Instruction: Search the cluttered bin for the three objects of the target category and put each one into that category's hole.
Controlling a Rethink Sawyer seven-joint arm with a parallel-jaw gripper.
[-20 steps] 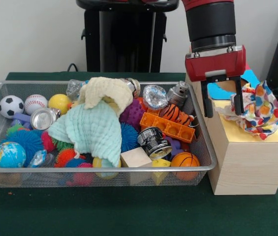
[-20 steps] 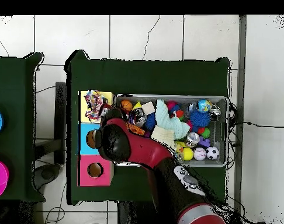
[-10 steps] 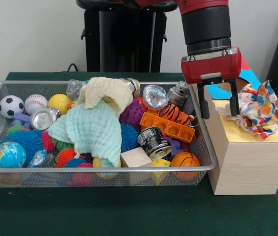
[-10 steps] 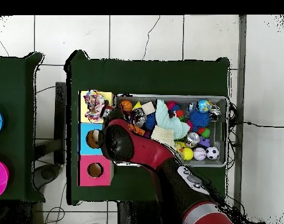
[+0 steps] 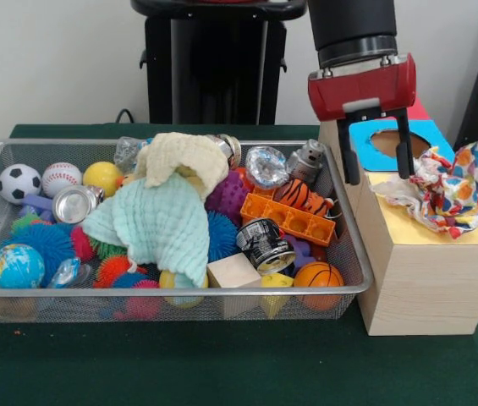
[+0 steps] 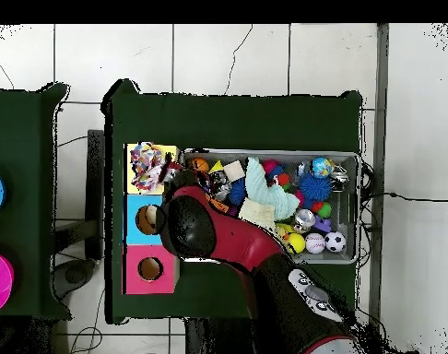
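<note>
While overhead arm hides tool (image 5: 377,161) | front: empty, spread | cloth (image 5: 442,190) on box (image 5: 425,271)

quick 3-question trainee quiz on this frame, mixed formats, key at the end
1. True or false: the end effector is shut on the patterned cloth.
2. The patterned cloth lies on which section of the wooden box? A pink, B blue, C yellow.
3. Fill in: the mint cloth lies in the wire ____.

Key: 1 false, the end effector is open and empty above the box; 2 C; 3 bin.
</note>
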